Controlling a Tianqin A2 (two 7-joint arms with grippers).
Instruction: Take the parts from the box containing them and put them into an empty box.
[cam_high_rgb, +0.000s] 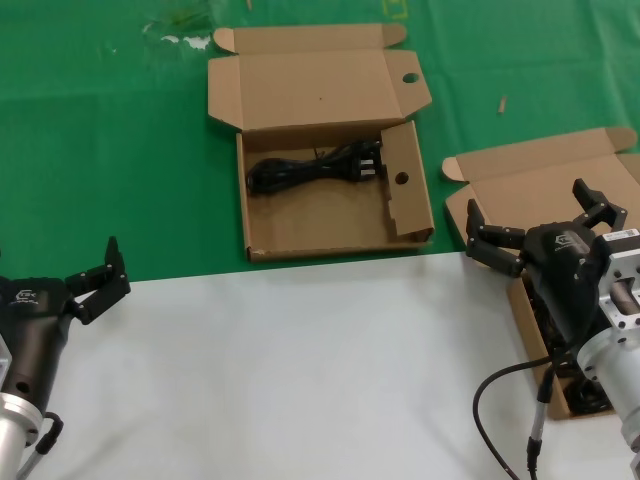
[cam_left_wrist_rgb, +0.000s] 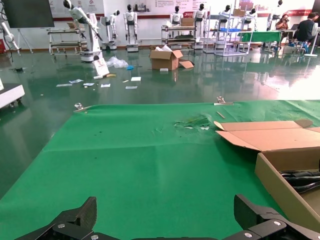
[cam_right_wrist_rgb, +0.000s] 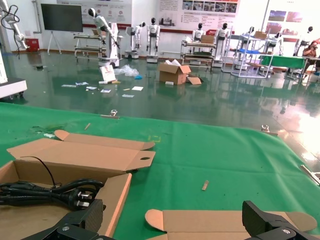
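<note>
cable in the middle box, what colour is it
Black, a glossy coiled cable with a plug, lying in the brown cardboard box. The head view shows it best.

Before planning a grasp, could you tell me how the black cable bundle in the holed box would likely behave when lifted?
The black cable bundle looks thick and tightly bundled, so it would probably hold together. Its glossy jacket may slip. The plug end likely hangs lowest.

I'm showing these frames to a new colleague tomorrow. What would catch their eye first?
Probably the open cardboard box with round holes in its flaps at the middle of the green cloth, with one coiled black power cable lying along its far side. Next, the right gripper, open, poised over a second cardboard box at the right edge. The left gripper waits open at the near left, over the white table surface.
</note>
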